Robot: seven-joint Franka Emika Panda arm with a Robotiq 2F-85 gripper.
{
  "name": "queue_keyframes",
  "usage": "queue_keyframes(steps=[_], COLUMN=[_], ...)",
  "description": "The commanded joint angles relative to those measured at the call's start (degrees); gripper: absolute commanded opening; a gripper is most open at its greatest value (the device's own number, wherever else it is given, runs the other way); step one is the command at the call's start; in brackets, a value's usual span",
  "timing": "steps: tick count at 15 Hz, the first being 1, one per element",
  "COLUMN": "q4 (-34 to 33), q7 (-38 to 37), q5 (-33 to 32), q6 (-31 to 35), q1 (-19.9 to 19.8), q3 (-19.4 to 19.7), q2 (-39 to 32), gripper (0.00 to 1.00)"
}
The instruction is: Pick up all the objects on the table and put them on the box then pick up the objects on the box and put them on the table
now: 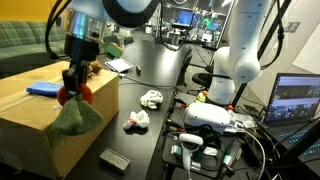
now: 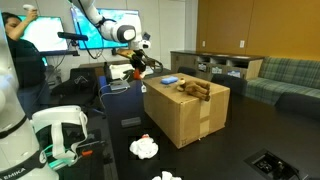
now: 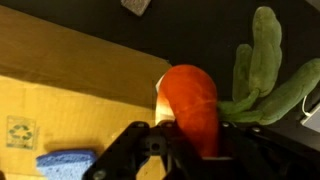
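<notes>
In the wrist view the box fills the area left of the jaws. Its tan top ends at an edge right beside them. A blue sponge lies on the box, just left of the gripper. The jaws are closed nearly all the way and pinch a red-orange plush toy by its body. The toy's green leaves spread out to the right of the jaws, over the black table.

In an exterior view the toy hangs from the jaws at the box's corner, clear of the tabletop. Its green part droops below them against the box's side. To the right of the jaws in that view, a white crumpled wad and a smaller white wad lie on the table, both well apart from the gripper. A dark flat block lies on the table below and to the right of the jaws.
</notes>
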State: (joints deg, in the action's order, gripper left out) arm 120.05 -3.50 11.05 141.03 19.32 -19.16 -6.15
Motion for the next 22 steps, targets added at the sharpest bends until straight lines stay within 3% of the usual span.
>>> queue_keyframes(steps=[1,7,12,18,22], q4=[0.0,-1.9,-5.1,-11.3,-15.3], q7=[-2.3,-10.1,-20.1,-35.5,-39.4], q5=[1.0,-1.7,-10.3,-25.2,-26.1], q6=[0.5,8.8,15.3,17.3,17.0], q1=[-1.2,-1.4,-0.5,3.4,8.0], q3=[1.0,1.9,2.8,8.4,14.7], q2=[4.3,4.0,-2.8,-13.4,-17.8], gripper=[0.04,0.04,0.04,0.04,0.04])
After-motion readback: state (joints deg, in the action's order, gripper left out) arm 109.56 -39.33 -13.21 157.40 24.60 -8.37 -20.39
